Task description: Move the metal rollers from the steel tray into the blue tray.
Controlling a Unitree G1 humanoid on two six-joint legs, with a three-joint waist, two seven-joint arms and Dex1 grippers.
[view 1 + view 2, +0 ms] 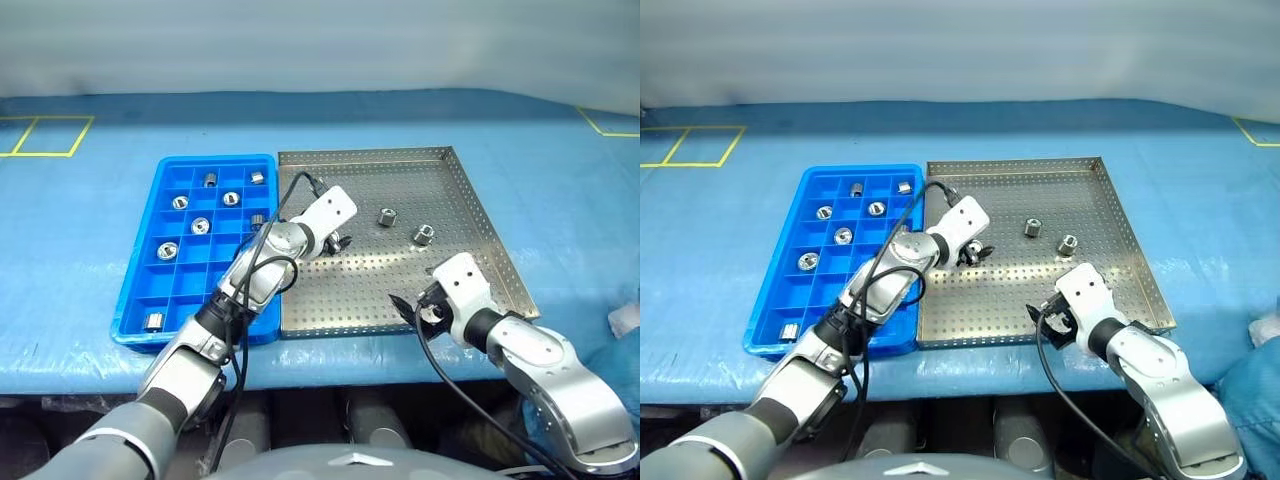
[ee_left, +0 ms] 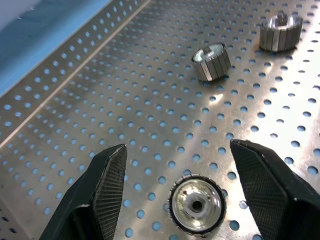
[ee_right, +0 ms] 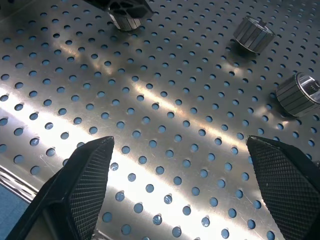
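My left gripper [image 2: 175,200] hangs with its fingers apart straddling one roller [image 2: 195,203] that stands on end, hole up, on the steel tray [image 2: 150,100], squarely between them, far nearer than my empty, wide-open right gripper [image 3: 175,195].

1. A silver steel tray [image 1: 470,215], dotted all over with small round holes, sits on a blue-covered desk [image 1: 560,170].
2. A bright blue tray [image 1: 140,260] shows a grid of square compartments.
3. Shiny silver-grey metal rollers [image 2: 211,61] carry ribbed sides.
4. Black fingers [image 3: 90,185] bear a fine diamond-knurled texture.
5. Yellow lines [image 1: 45,135] mark the desk's far corner.
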